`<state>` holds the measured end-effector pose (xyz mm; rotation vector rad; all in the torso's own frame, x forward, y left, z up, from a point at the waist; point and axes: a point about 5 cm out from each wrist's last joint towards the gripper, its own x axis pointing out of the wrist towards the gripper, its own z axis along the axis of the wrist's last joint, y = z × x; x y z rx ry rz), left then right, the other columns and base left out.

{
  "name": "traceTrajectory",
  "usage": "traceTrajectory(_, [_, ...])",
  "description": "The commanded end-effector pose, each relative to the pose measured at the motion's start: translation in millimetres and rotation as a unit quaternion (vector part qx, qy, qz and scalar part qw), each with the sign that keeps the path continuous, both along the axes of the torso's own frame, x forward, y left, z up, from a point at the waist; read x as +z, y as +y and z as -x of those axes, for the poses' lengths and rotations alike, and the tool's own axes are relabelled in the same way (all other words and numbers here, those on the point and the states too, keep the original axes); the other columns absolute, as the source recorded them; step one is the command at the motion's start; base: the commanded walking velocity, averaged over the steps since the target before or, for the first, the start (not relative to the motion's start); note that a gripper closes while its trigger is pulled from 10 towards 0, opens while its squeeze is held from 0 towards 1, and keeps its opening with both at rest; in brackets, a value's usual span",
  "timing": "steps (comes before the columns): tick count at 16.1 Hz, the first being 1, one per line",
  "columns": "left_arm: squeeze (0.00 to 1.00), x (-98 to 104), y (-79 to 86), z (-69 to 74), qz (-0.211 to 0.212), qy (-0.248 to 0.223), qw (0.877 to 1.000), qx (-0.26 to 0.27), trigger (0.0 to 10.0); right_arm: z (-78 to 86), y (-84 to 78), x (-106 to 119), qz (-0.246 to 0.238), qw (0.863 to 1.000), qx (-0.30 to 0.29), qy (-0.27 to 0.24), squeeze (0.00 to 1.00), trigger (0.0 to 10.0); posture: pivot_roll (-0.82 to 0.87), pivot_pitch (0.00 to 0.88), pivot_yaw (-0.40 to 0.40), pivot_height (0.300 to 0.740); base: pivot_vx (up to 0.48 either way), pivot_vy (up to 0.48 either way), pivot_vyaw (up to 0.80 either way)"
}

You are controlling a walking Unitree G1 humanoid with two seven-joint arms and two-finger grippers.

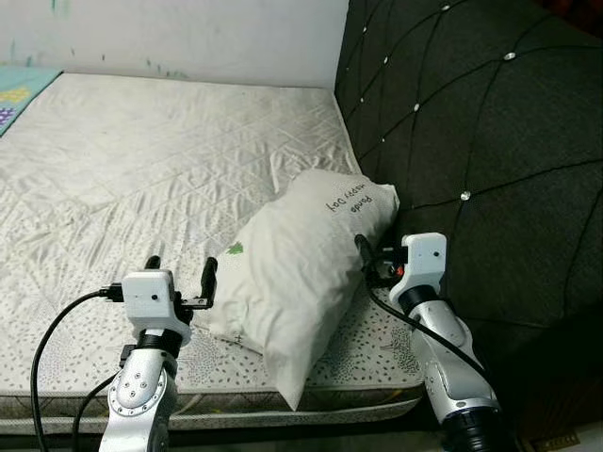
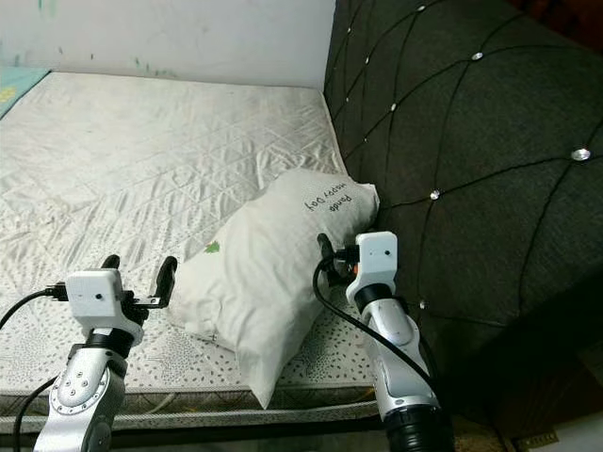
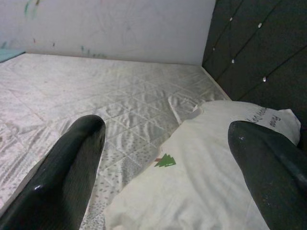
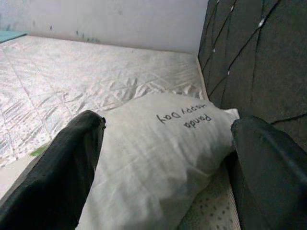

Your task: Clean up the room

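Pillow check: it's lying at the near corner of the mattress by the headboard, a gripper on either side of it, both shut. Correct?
Not quite: both grippers are open. The left wrist view shows the left gripper with fingers spread; the right wrist view shows the same for the right gripper. The pillow, mattress and headboard are as you say.

Bedroom (bare mattress (image 1: 170, 179), tufted headboard (image 1: 480, 141), pillow (image 1: 301, 264))
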<state>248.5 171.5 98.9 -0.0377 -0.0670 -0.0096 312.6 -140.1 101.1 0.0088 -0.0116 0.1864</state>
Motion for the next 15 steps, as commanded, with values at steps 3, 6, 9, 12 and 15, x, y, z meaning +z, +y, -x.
traceTrajectory(3, [0.0,2.7,0.6,2.1,-0.002,-0.002,1.0,0.007,10.0,1.8,-2.1,0.1,0.0,1.0,0.002,0.004,0.0,10.0,-0.03,0.11,-0.081,0.71,0.0,0.0,0.0])
traceTrajectory(6, [0.0,2.6,0.6,2.2,-0.001,0.0,1.0,0.007,10.0,1.7,-2.0,0.6,0.0,1.0,0.005,0.006,0.0,10.0,-0.03,0.117,-0.081,0.68,0.0,0.0,0.0])
traceTrajectory(9, [0.0,2.5,-0.2,1.8,-0.001,0.002,1.0,0.006,10.0,1.9,-2.9,0.8,0.0,1.0,0.002,0.006,0.0,10.0,-0.04,0.12,-0.081,0.645,0.0,0.0,0.0])
traceTrajectory(12, [0.0,2.3,-0.7,1.2,0.0,0.003,1.0,0.006,10.0,1.6,-2.5,1.0,0.0,1.0,0.006,0.007,0.0,10.0,-0.04,0.12,-0.084,0.605,0.0,0.0,0.0])
traceTrajectory(15, [0.0,2.4,-0.1,0.6,0.001,0.002,1.0,0.012,10.0,1.1,-1.0,1.2,0.0,1.0,0.009,0.007,0.0,10.0,-0.04,0.12,-0.085,0.605,0.0,0.0,0.0])
